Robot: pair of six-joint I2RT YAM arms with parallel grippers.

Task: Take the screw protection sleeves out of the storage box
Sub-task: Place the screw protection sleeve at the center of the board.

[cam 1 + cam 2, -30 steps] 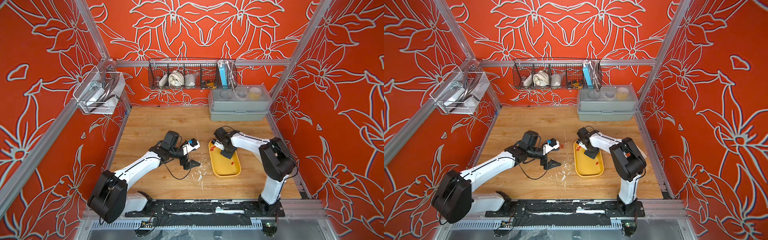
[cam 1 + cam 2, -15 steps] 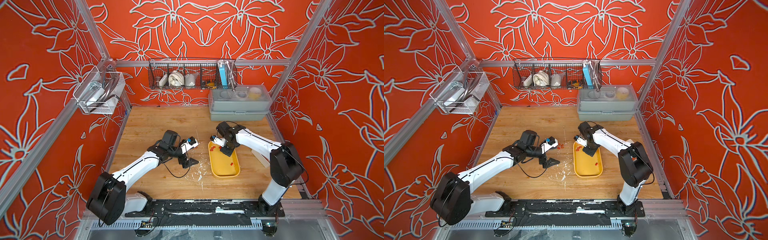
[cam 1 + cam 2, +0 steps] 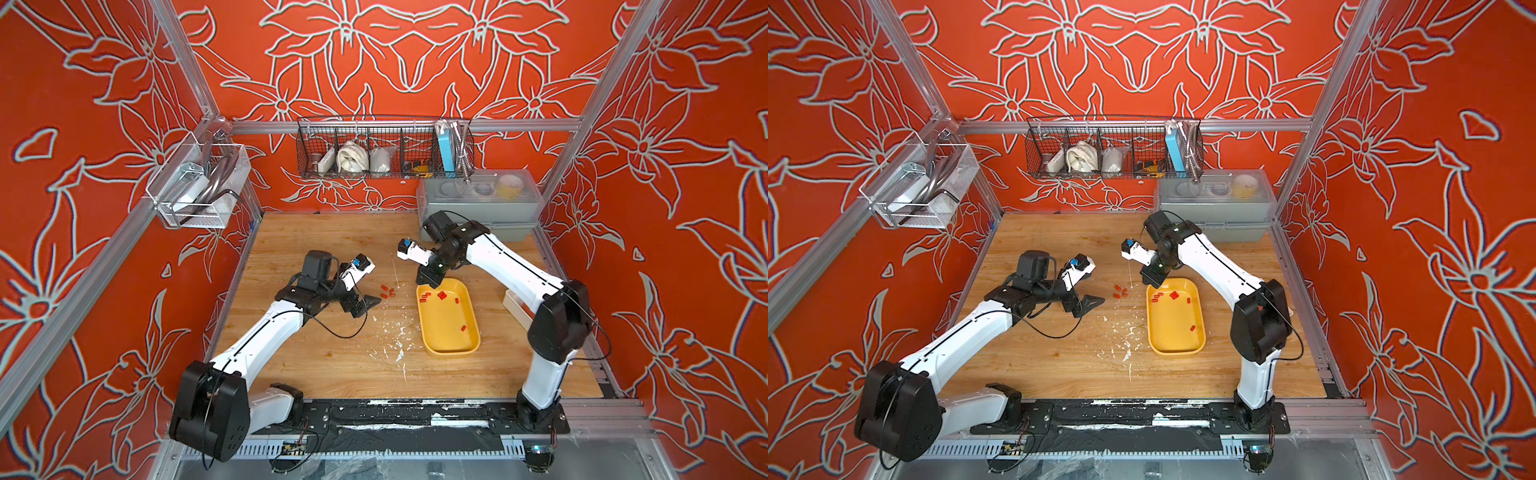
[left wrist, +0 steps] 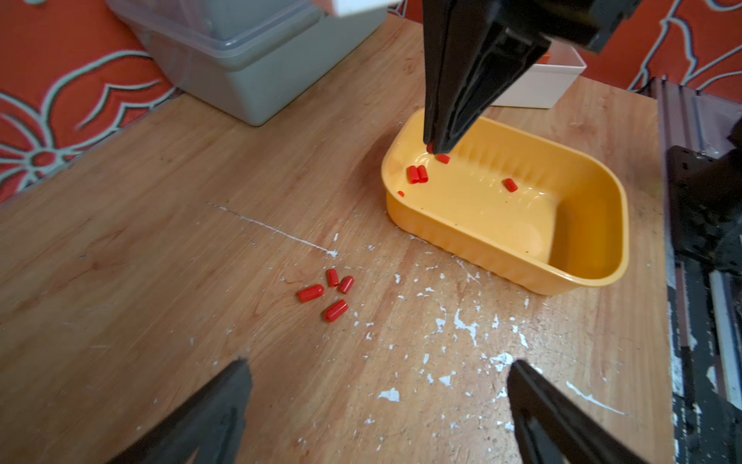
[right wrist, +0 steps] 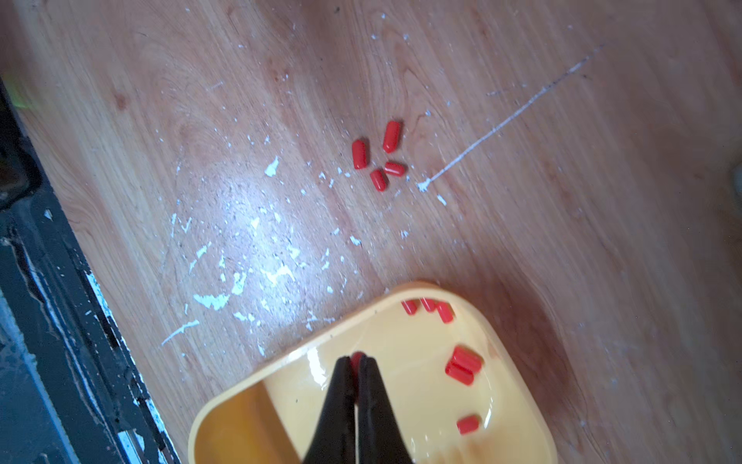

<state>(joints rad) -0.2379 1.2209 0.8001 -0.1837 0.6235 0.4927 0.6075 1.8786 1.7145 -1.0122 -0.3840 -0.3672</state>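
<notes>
The yellow storage box [image 3: 451, 353] [image 3: 1177, 351] lies on the wooden table right of centre. Several red screw protection sleeves [image 3: 441, 295] [image 5: 461, 365] lie in its far end. Several more sleeves [image 3: 387, 291] [image 4: 327, 293] [image 5: 379, 154] sit in a small cluster on the wood, left of the box. My right gripper [image 3: 430, 282] [image 5: 356, 359] hangs over the box's far left corner, shut on one red sleeve whose tip shows between the fingertips. My left gripper [image 3: 368, 306] [image 4: 379, 365] is open well above the table, left of the cluster, holding nothing.
A grey lidded box [image 3: 478, 203] stands at the back right. A small white dish [image 3: 515, 305] sits right of the yellow box, partly behind my right arm. A wire basket [image 3: 384, 149] and a clear bin [image 3: 195, 187] hang on the walls. White flecks [image 3: 395, 340] dot the wood.
My right gripper has moved from the middle of the box to its far left corner, staying shut. My left gripper has moved forward and a little to the left.
</notes>
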